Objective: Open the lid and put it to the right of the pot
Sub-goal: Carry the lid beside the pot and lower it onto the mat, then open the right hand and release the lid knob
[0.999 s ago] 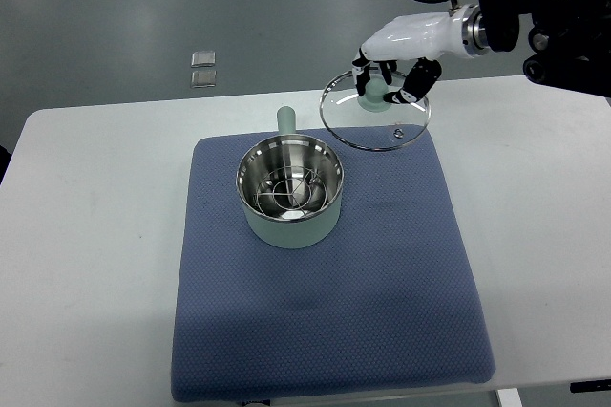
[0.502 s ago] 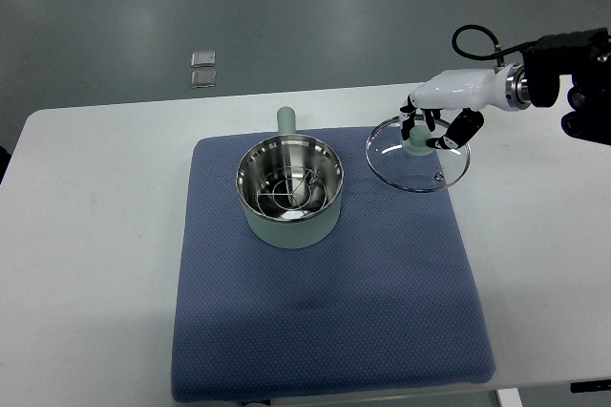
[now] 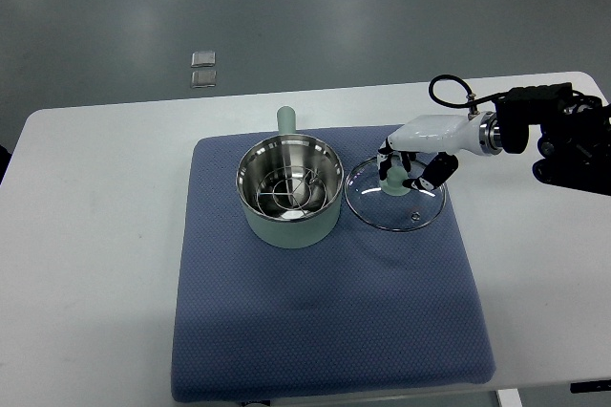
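A pale green pot (image 3: 289, 191) with a steel inside and a wire rack in it stands open on the blue mat (image 3: 325, 311), its handle pointing away from me. The glass lid (image 3: 395, 199) with a metal rim lies low over the mat just right of the pot. My right hand (image 3: 406, 168) reaches in from the right edge, its fingers curled around the lid's green knob (image 3: 392, 183). I cannot tell whether the lid rests on the mat or hangs just above it. The left arm does not show.
The mat covers the middle of a white table (image 3: 95, 235). Two small square plates (image 3: 201, 69) lie on the grey floor beyond the table's far edge. The right arm's dark forearm (image 3: 563, 135) and a looped cable hang over the table's right side.
The right hand has carried the lid from high behind the pot, out to the right, then down and leftward to the mat beside the pot. The pot has not moved.
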Motion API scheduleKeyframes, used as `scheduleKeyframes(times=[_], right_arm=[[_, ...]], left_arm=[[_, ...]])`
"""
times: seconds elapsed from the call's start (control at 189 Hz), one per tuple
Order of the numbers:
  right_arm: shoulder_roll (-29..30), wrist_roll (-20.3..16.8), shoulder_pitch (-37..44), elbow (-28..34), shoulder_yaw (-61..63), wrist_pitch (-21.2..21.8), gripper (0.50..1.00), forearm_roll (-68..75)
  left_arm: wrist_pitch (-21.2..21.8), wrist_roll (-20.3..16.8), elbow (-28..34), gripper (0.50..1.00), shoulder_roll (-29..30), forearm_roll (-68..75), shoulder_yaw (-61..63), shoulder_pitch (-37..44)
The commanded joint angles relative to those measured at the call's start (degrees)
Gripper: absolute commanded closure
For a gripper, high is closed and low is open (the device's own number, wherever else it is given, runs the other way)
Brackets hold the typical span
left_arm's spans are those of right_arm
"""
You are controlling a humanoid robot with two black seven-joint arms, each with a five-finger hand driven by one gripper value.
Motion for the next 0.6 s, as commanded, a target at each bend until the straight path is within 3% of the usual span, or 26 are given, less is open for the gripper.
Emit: scheduleKeyframes(times=[0.0, 0.301, 0.349, 0.402, 0.407, 0.439, 0.502, 0.507, 0.597], right_arm=[[0.1, 0.0, -1.5, -0.2, 1.1, -0.2, 1.0, -0.7], [-0.8, 0.2, -4.4, -0.4, 4.3, 0.0, 1.0, -5.1], [-1.0, 0.4, -4.4, -0.5, 4.3, 0.0, 0.875, -5.1], [-1.0, 0.4, -4.4, -0.5, 4.3, 0.0, 0.875, -5.1], [-1.3, 0.6, -4.4, -0.4, 4.4, 0.0, 0.76, -5.1], [-1.6, 0.7, -4.3, -0.4, 4.7, 0.0, 0.699, -5.1], [-1.7, 0.7, -4.4, -0.4, 4.9, 0.0, 0.687, -5.1], [-1.9, 0.8, -4.4, -0.4, 5.6, 0.0, 0.657, -5.1], [-2.9, 0.8, -4.4, -0.2, 6.4, 0.2, 0.624, -5.1]], left_arm=[[0.0, 0.0, 0.0, 0.5, 0.0, 0.0, 0.0, 0.0], [0.0, 0.0, 0.0, 0.5, 0.0, 0.0, 0.0, 0.0], [0.0, 0.0, 0.0, 0.5, 0.0, 0.0, 0.0, 0.0], [0.0, 0.0, 0.0, 0.5, 0.0, 0.0, 0.0, 0.0], [0.0, 0.0, 0.0, 0.5, 0.0, 0.0, 0.0, 0.0], [0.0, 0.0, 0.0, 0.5, 0.0, 0.0, 0.0, 0.0], [0.0, 0.1, 0.0, 0.5, 0.0, 0.0, 0.0, 0.0], [0.0, 0.0, 0.0, 0.5, 0.0, 0.0, 0.0, 0.0], [0.0, 0.0, 0.0, 0.5, 0.0, 0.0, 0.0, 0.0]])
